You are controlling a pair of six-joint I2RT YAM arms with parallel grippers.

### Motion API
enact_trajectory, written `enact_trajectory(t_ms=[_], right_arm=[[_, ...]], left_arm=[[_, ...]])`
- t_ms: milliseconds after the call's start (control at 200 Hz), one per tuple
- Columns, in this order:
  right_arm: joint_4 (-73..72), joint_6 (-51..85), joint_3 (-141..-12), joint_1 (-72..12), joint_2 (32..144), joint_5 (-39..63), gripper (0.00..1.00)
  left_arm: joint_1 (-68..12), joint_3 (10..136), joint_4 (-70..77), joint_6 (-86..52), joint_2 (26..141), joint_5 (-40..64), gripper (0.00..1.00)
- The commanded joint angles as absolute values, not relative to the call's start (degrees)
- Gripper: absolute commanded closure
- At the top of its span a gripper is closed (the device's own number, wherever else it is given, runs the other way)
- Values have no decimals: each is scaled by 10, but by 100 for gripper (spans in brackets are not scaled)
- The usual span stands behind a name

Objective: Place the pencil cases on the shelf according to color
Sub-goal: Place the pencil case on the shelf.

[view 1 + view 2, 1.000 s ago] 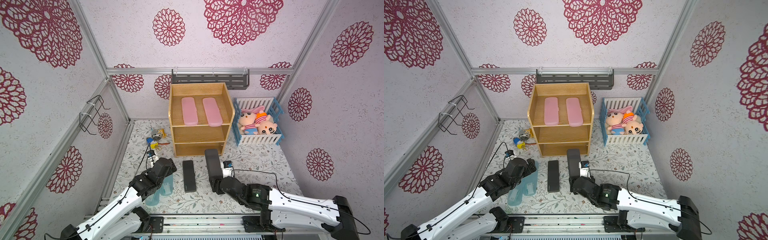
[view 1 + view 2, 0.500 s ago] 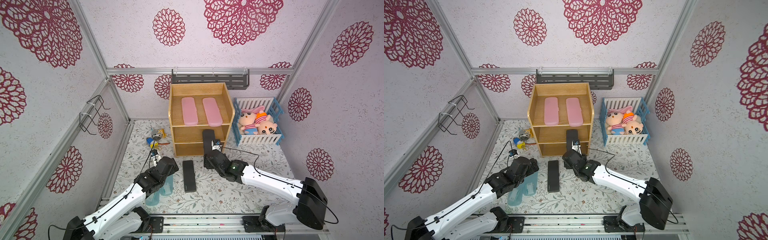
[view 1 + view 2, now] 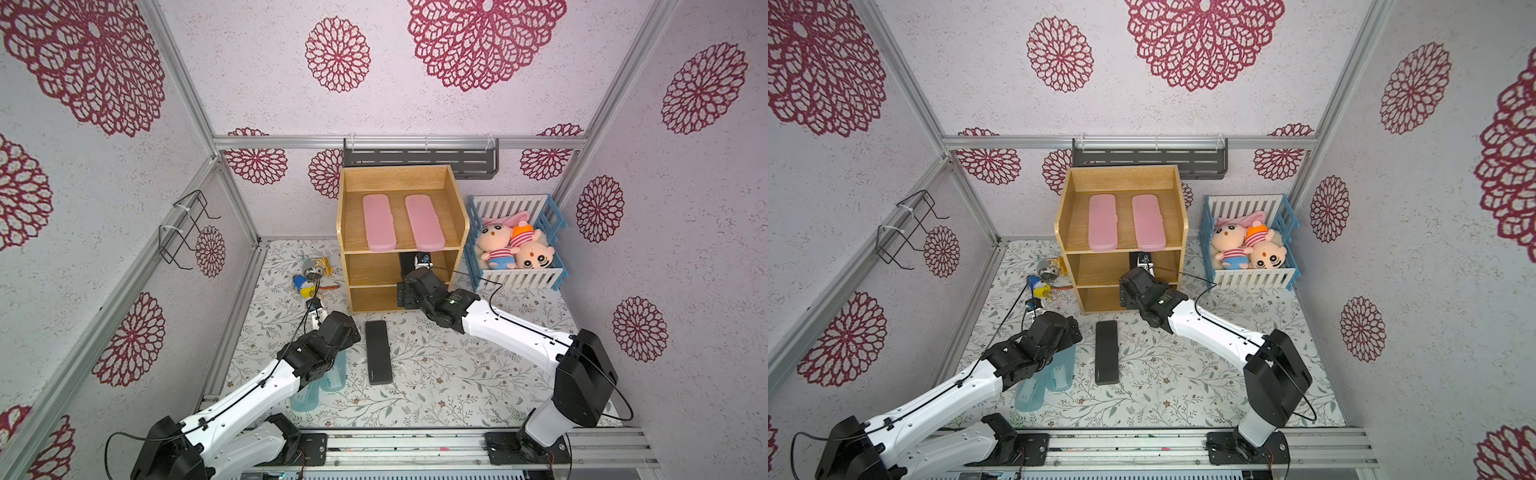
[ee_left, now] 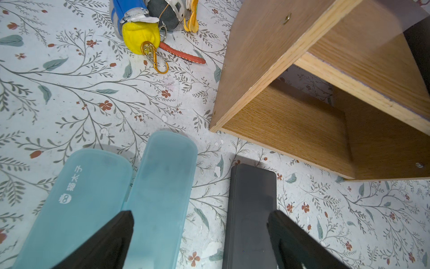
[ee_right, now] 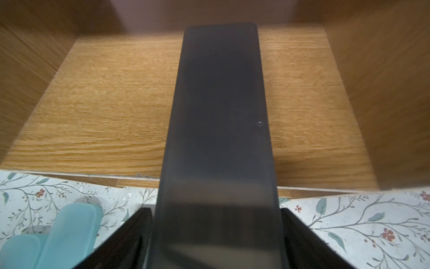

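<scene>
**A:** Where is your right hand?

**B:** My right hand (image 5: 215, 210) is at the front of the shelf (image 5: 104, 104), level with its middle tier. My fingers (image 5: 130, 237) stand close on either side of a black pencil case (image 5: 218, 104), at its near end. The picture is smeared there, so I cannot tell whether I am pinching it or only flanking it.

**A:** And the case itself?

**B:** It runs straight out ahead of that hand, lengthwise into the middle tier, with its far end deep inside. Its near end juts out past the board's front edge, between my fingers. Bare board shows on both sides of it. I cannot tell whether it rests on the board.

**A:** Your other hand?

**B:** My left hand (image 4: 200, 213) hovers above the table (image 4: 93, 93), fingers spread wide and gripping nothing. Below it, toward one finger, lies a blue pencil case (image 4: 162, 181), side by side with a second blue pencil case (image 4: 76, 198) and touching it. Toward the other finger lies a second black pencil case (image 4: 249, 209), a little apart from the blue ones. All three lie flat, pointing ahead of the hand. The shelf's bottom corner is just beyond the black one.

**A:** Anything farther out?

**B:** Above my right hand, on the top tier, a pink pencil case (image 3: 378, 222) lies beside another pink pencil case (image 3: 424, 222), with a gap between them.
</scene>
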State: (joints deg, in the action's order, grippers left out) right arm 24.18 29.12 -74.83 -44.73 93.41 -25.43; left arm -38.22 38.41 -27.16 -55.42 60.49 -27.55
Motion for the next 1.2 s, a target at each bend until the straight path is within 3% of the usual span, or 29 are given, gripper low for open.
enact_trajectory(t_ms=[0,575,655,735,951,1191], right_arm=[[245,285,-766,-445,911,-251,4],[286,302,-648,-447,738,-168,3],[284,308,-623,-447,726,-154,8],[270,311,-596,-447,719,-133,22],[216,309,-587,-447,768,-124,44],[155,296,-642,-403,843,-135,49]], left_arm=[[-386,378,-259,-542,607,-279,3],[-384,378,-272,-544,586,-276,3],[-385,379,-272,-545,586,-274,3],[-386,381,-271,-545,587,-272,3],[-386,383,-269,-547,593,-271,3],[-386,381,-279,-551,589,-272,3]])
